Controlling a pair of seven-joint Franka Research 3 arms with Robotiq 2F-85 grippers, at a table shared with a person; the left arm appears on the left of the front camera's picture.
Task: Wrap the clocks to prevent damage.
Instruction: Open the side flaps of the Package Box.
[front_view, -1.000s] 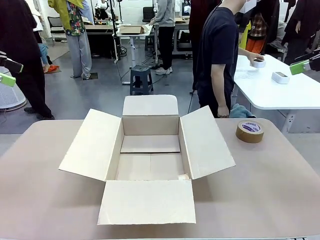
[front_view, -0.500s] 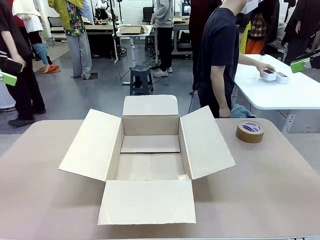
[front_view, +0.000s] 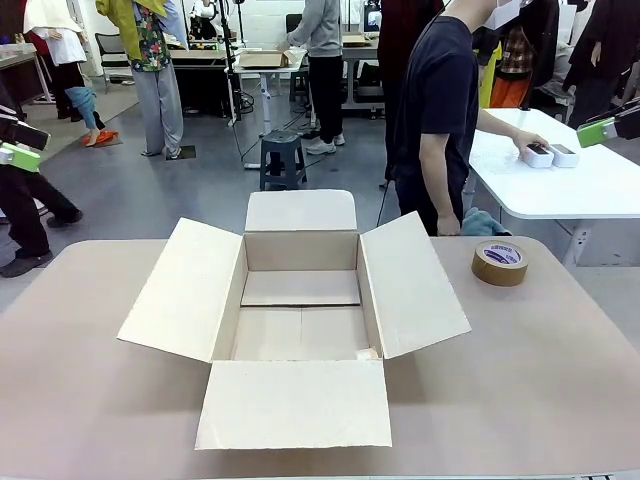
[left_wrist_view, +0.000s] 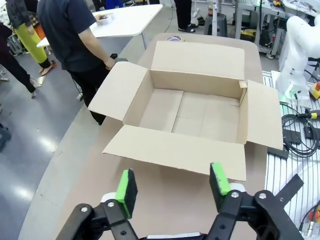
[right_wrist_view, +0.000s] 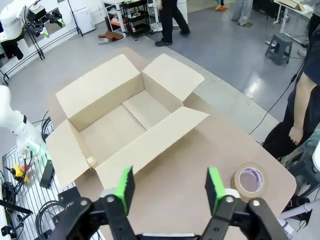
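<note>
Currently: cardboard box (front_view: 295, 402) is set mid-bench (front_view: 545, 390), opening up, all four flaps folded outward. Brown tape roll (front_view: 500, 262) is laid flat on the bench to the right of the box, apart from it, toward the far edge.

Left end effector (left_wrist_view: 172, 182) is held raised over the left side of the bench. Fingers are spread well apart, with nothing between the green pads (left_wrist_view: 126, 186). The open box is seen beyond them in the left wrist view.

Right end effector (right_wrist_view: 169, 186) is raised over the right side, fingers likewise spread apart with nothing gripped. Box and tape roll are seen below it in the right wrist view, the roll off to one side of the pads.

Person (front_view: 435, 110) is stood at the far right corner of the bench, side-on, one arm stretched out to a white side table (front_view: 600, 195) behind it. The hand (front_view: 528, 143) is placed at two small whitish blocks (front_view: 563, 154) on that table. Whether these are the clocks cannot be told at this size. They are well apart from the box and from both end effectors.
</note>
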